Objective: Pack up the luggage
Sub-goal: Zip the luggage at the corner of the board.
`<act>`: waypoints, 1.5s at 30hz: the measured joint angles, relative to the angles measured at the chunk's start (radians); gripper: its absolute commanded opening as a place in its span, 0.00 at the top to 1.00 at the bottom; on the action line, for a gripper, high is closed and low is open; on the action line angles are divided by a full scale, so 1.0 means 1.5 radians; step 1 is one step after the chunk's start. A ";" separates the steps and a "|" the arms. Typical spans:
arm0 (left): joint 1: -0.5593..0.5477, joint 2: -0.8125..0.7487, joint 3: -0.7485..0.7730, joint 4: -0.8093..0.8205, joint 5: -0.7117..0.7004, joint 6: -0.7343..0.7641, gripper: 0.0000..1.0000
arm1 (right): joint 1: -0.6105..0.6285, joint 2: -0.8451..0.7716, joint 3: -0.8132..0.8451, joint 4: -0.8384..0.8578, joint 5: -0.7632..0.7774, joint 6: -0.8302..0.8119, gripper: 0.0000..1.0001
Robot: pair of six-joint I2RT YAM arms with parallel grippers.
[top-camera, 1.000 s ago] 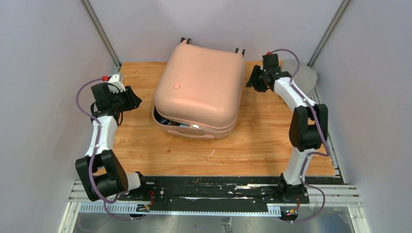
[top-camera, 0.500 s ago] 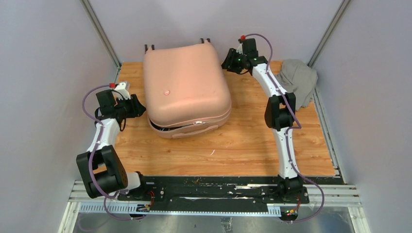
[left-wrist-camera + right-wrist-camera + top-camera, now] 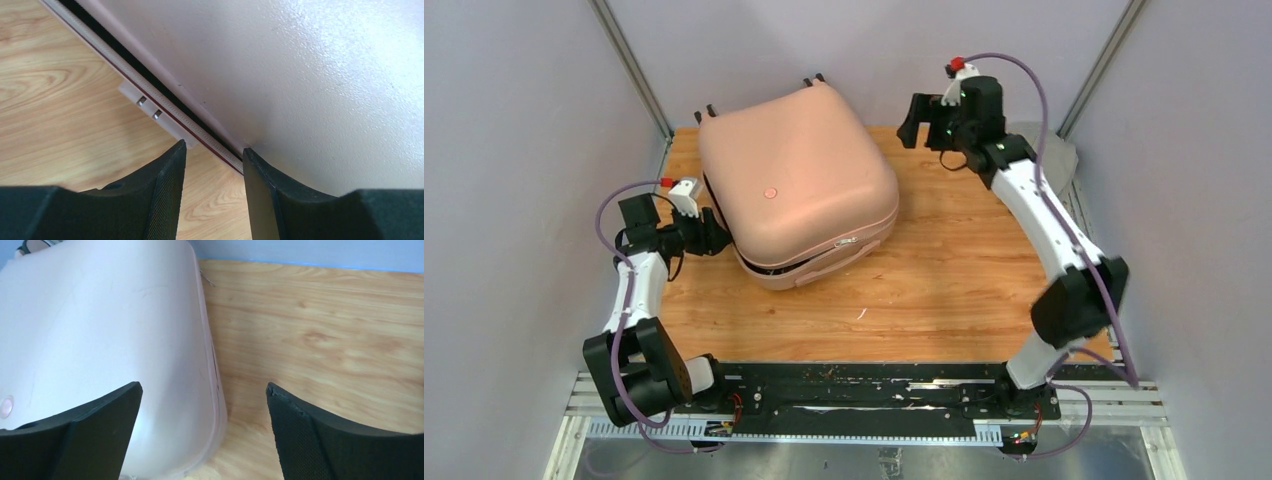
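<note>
The luggage (image 3: 799, 180) is a pale pink hard-shell suitcase lying flat and turned at an angle on the wooden table (image 3: 944, 280). Its lid sits slightly ajar along the near edge, with a zip pull (image 3: 844, 240) there. My left gripper (image 3: 716, 238) is low at the case's left side. In the left wrist view the left gripper (image 3: 214, 155) is open over bare wood, its right fingertip against the zip seam (image 3: 165, 112) of the luggage (image 3: 300, 75). My right gripper (image 3: 919, 125) hovers wide open off the back right corner, clear of the luggage (image 3: 100, 330).
A grey cloth bundle (image 3: 1049, 150) lies at the back right corner, mostly hidden by the right arm. Grey walls close in on the left, back and right. Black caster wheels (image 3: 812, 78) stick out at the case's far end.
The case has swung anticlockwise and slid left. My right gripper has opened wide and drawn back from its corner. My left gripper dropped nearer, against the case's left side.
</note>
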 measured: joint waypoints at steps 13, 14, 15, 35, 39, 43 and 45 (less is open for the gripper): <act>-0.099 -0.007 0.001 -0.005 0.010 -0.042 0.50 | 0.092 -0.370 -0.534 -0.011 0.104 -0.011 0.00; -0.105 -0.008 0.002 -0.004 0.016 -0.053 0.50 | 0.098 -0.375 -0.555 -0.017 0.098 0.001 0.00; -0.108 -0.010 0.004 -0.005 0.022 -0.064 0.50 | 0.100 -0.382 -0.570 -0.018 0.094 0.014 0.00; 0.024 0.076 0.234 0.017 0.006 -0.102 0.41 | 0.094 -0.313 -0.554 0.003 0.008 0.251 0.03; 0.033 0.129 0.213 0.062 -0.063 -0.126 0.42 | 0.094 -0.313 -0.559 0.006 0.023 0.288 0.07; 0.033 0.157 0.180 0.094 -0.106 -0.160 0.41 | 0.094 -0.314 -0.559 0.009 0.029 0.304 0.08; 0.033 0.172 0.179 0.113 -0.120 -0.178 0.38 | 0.094 -0.316 -0.562 0.011 0.032 0.307 0.08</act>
